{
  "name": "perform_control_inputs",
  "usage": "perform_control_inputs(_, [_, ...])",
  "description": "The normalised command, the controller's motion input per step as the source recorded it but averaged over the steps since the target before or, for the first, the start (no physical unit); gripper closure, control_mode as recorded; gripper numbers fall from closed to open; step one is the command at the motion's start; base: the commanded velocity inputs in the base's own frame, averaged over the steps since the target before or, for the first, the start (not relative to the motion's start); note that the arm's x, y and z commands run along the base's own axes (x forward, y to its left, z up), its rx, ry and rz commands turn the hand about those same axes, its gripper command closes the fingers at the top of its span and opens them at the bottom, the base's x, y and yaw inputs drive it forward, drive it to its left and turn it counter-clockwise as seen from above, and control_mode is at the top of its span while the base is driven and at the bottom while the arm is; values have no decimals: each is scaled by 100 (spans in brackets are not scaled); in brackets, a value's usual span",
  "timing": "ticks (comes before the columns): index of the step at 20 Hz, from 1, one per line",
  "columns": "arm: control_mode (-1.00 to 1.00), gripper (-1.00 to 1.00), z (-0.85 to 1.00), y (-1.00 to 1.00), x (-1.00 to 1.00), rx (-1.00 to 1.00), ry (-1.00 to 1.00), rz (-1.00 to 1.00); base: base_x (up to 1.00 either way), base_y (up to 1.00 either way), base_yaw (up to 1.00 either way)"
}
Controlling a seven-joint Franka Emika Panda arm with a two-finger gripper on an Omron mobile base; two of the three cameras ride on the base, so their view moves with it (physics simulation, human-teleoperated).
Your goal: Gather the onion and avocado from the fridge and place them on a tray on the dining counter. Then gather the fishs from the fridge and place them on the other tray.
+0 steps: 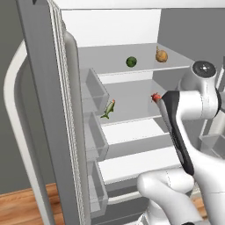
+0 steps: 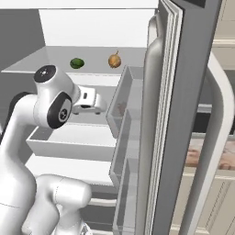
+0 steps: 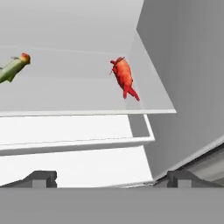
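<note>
Glossy white rounded arm (image 1: pixel 193 176), dark joint bands, grey round cap

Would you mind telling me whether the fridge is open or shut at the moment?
Open. The fridge door is swung wide, baring its shelves: the avocado and onion sit on the upper one, two fish on the one below.

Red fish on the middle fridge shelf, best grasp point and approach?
Grip the red fish across its thick mid-body, not the thin tail. It stands head-up near the shelf's right wall, so I'd bring the open gripper in from the shelf's front edge.
</note>
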Motion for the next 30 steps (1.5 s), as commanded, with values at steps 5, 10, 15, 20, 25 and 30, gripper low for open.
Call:
perform_control_inputs(5, [-100, -100, -23, -5, 54, -4, 7, -1, 0, 0, 0])
perform_control_inputs(10, [-100, -100, -32, -22, 54, -4, 1, 0, 0, 0, 0])
perform_control_inputs(15, [-100, -100, -29, -25, 45, -1, 0, 0, 0, 0, 0])
perform_control_inputs(20, [-100, -100, -26, -13, 55, 0, 0, 0, 0, 0, 0])
perform_control_inputs(25, [-100, -100, -19, -10, 59, 0, 2, 0, 0, 0, 0])
perform_control_inputs(30, [-100, -100, -21, -8, 54, 0, 2, 0, 0, 0, 0])
